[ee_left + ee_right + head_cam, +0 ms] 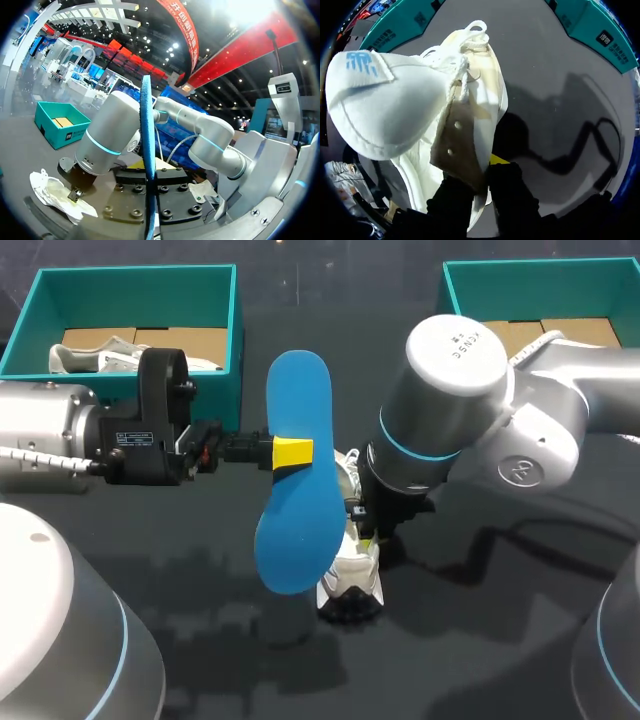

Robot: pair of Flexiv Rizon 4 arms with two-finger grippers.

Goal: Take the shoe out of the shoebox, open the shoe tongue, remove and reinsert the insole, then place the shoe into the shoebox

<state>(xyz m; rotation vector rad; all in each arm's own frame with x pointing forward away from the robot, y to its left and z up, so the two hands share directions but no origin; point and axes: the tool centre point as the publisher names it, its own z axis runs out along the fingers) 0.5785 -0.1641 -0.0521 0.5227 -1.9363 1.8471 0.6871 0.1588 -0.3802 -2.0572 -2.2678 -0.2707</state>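
On the dark surface (500,640), between the left shoebox (236,350) and right shoebox (540,264) toward its far side, the left gripper (285,452) is clamped across the blue insole (295,525). It holds the insole aloft on edge just beside the white shoe (350,575), whose side wall the right gripper (482,172) pinches. I judge the insole's toe could catch on laces or tongue at reinsertion and buckle, or swivel in that narrow hold and tip the shoe. Open room lies nearside, and both boxes stand well apart.

The blue foam insole (297,530) is removed, held aloft. The white lace-up shoe (352,578) lies on the dark surface (500,640), tongue raised.
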